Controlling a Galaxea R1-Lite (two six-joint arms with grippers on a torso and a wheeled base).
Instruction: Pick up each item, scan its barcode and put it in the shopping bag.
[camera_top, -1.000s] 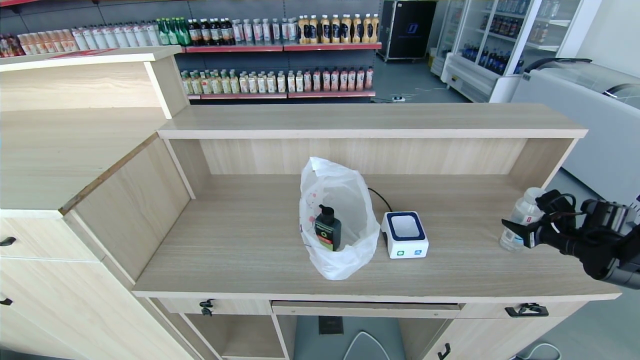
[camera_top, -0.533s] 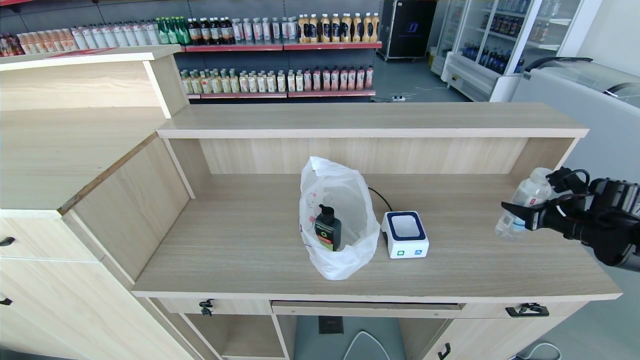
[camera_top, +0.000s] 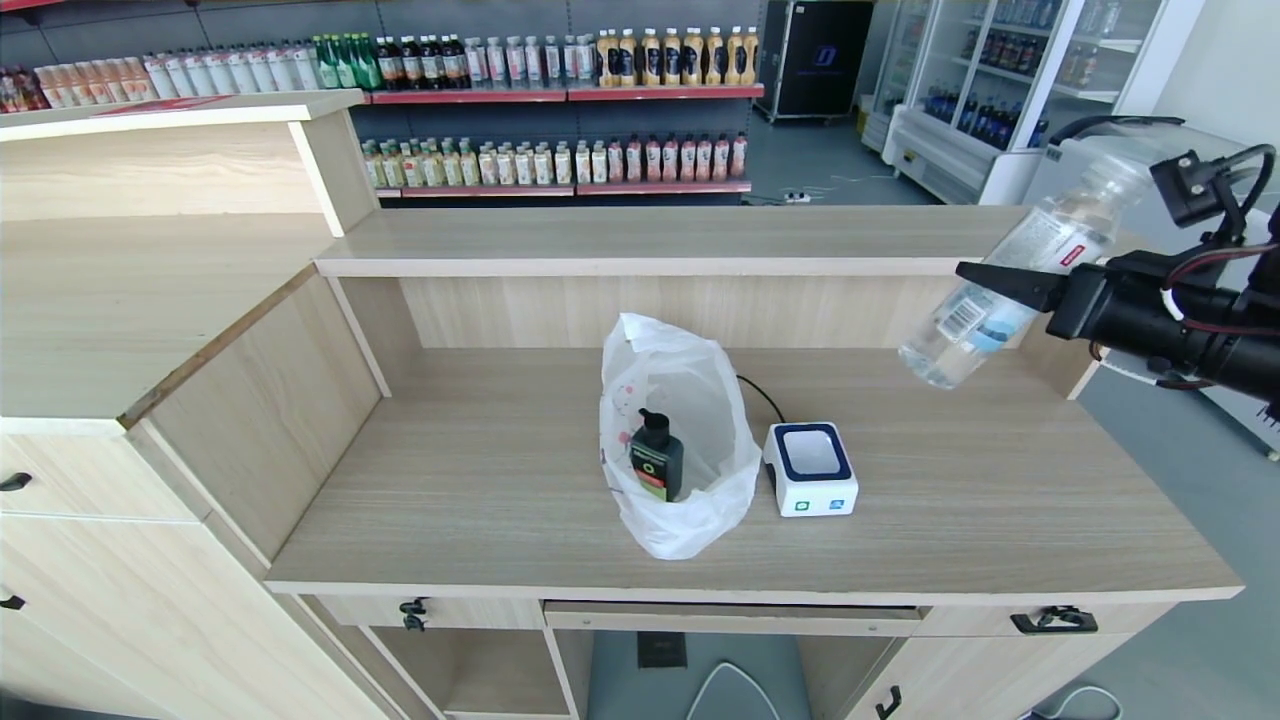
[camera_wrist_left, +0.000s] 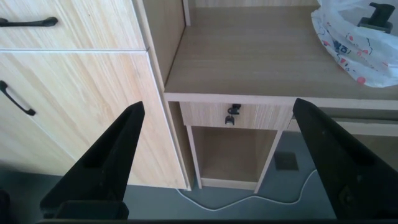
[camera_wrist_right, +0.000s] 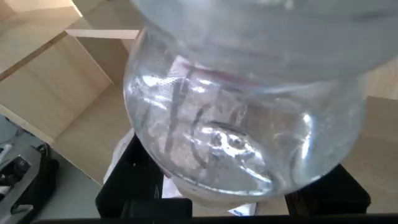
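Note:
My right gripper (camera_top: 1010, 283) is shut on a clear water bottle (camera_top: 1010, 280), held tilted in the air above the counter's right end, base pointing down-left toward the scanner. The bottle's top end looms close in the right wrist view. A white barcode scanner (camera_top: 809, 468) with a dark-rimmed window sits mid-counter. Just left of it stands the white shopping bag (camera_top: 680, 400), open, with a dark pump bottle (camera_top: 655, 460) inside. My left gripper (camera_wrist_left: 214, 162) hangs open, above counter height on the left, facing the cabinet front; the bag (camera_wrist_left: 354, 43) is at the far side there.
The wooden counter (camera_top: 500, 480) has a raised back shelf (camera_top: 740, 240) and a tall side cabinet (camera_top: 130, 300) on the left. A black cable (camera_top: 760, 395) runs behind the scanner. Drawers with black handles (camera_top: 1052, 620) lie below the counter edge.
My right gripper has lifted the water bottle off the counter's right end, raising it well up and tilting it, base toward the scanner. The bag and scanner have not moved.

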